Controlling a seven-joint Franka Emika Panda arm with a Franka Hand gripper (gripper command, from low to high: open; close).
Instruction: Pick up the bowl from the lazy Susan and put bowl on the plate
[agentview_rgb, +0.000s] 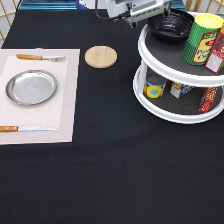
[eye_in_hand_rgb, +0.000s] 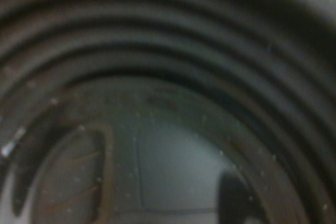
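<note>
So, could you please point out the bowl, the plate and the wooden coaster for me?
bowl (agentview_rgb: 169, 26), exterior view, on its ridged inner surface; it sits on the turntable's upper tier.
plate (agentview_rgb: 31, 87), exterior view, on its flat silver middle.
wooden coaster (agentview_rgb: 100, 56), exterior view, on the centre of its top face.
</note>
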